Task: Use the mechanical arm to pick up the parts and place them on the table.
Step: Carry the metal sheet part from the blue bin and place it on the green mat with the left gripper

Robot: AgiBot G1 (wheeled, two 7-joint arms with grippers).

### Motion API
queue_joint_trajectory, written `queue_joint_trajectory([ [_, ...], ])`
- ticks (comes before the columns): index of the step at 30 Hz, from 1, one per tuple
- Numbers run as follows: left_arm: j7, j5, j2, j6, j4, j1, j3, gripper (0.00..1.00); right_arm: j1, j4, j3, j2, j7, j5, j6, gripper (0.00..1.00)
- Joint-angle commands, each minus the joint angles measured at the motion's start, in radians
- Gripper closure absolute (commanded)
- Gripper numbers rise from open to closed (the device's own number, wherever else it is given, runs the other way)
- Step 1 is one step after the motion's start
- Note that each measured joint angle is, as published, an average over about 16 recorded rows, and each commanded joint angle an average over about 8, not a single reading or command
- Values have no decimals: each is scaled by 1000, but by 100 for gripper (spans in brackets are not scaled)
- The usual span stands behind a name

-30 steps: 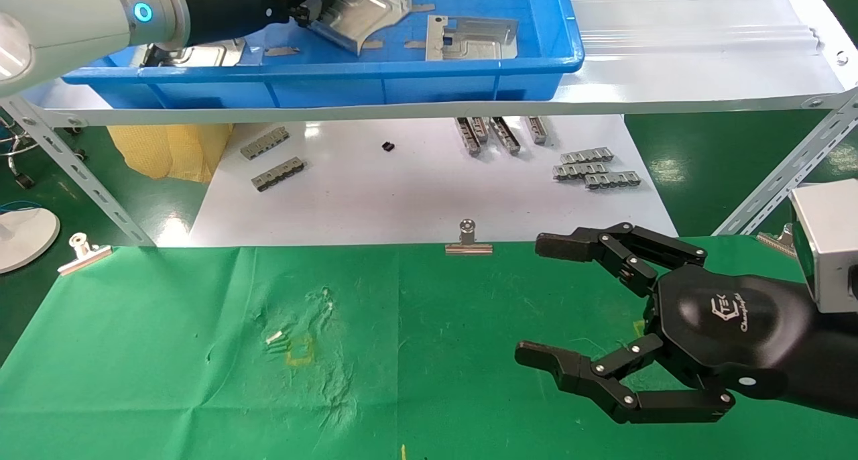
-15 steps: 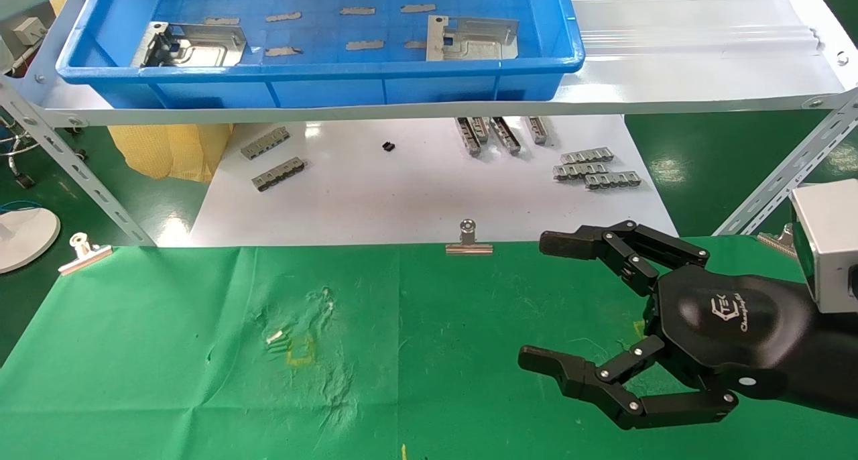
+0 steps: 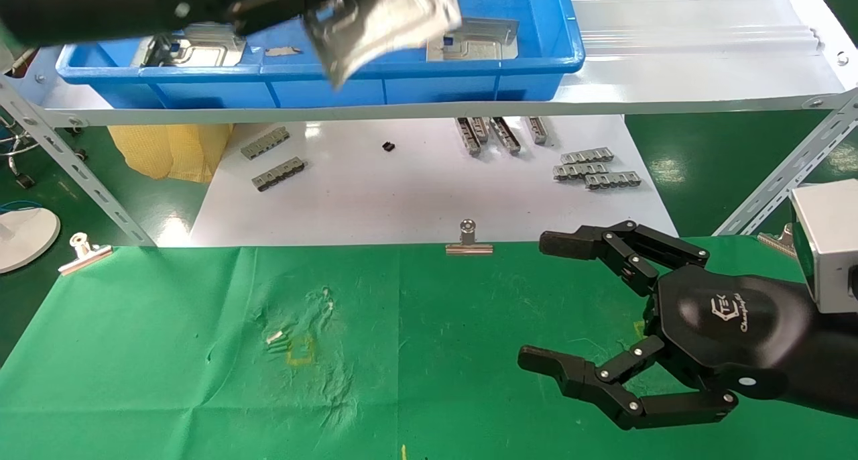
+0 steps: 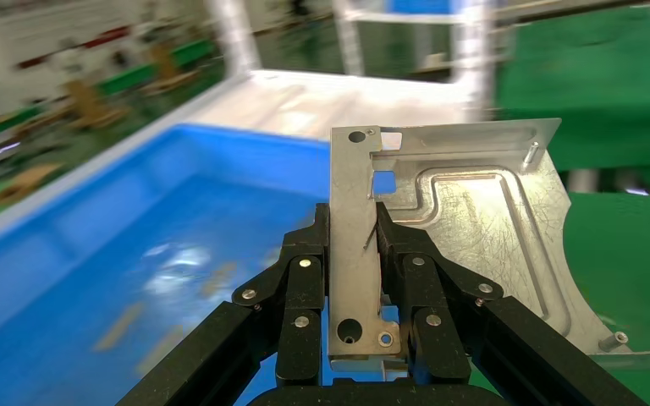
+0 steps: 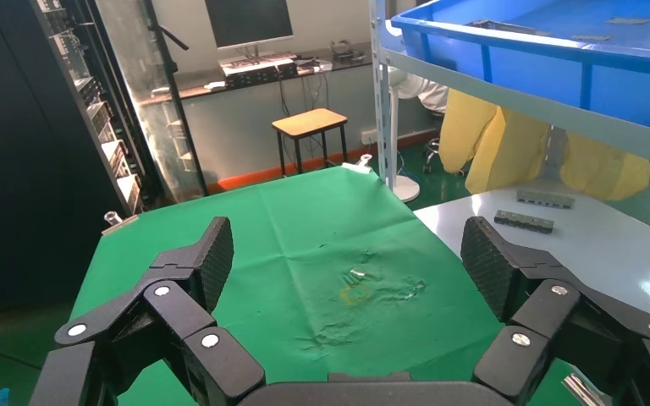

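My left gripper (image 3: 320, 9) is shut on one of the parts, a silver stamped plate (image 3: 385, 19), and holds it in the air over the front of the blue bin (image 3: 322, 71). In the left wrist view the fingers (image 4: 305, 279) pinch the plate's (image 4: 474, 211) folded edge. Two more parts lie in the bin, one at its left (image 3: 191, 44) and one at its right (image 3: 479, 34). My right gripper (image 3: 544, 302) hangs open and empty over the right side of the green table (image 3: 167, 353). The right wrist view shows its wide-apart pads (image 5: 212, 254) above the cloth.
The bin stands on a white shelf (image 3: 670, 64) with slotted-angle legs (image 3: 74, 171). Below it a white board (image 3: 402, 192) carries grey comb-like strips (image 3: 596, 168). Binder clips (image 3: 468, 240) hold the cloth's far edge. A faded yellow square (image 3: 299, 349) marks the cloth.
The left gripper lifted the plate out of the bin, rose almost out of the head view, and now shows again over the bin's front edge. The right gripper has hardly moved.
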Motion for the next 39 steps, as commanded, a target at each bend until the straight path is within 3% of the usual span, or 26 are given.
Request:
queue_joint_trajectory([
  [1,12,-8,-18,77,3,3,-6,100,0,0,0,0,0,0,0,0],
  [6,21,-31,-80,106,-147,85,51,100,0,0,0,0,0,0,0,0],
  [14,76,-75,-224,90,-376,244,216,100,0,0,0,0,0,0,0,0],
  [20,231,4,-216,57,-324,288,312,100,0,0,0,0,0,0,0,0],
  [27,379,58,-144,-3,-172,308,346,99,0,0,0,0,0,0,0,0],
  [28,393,61,-135,-11,-151,309,347,90,0,0,0,0,0,0,0,0],
  [35,459,70,-89,-40,-40,310,352,4,0,0,0,0,0,0,0,0],
  [39,490,76,-70,-35,-3,307,356,0,0,0,0,0,0,0,0,0],
])
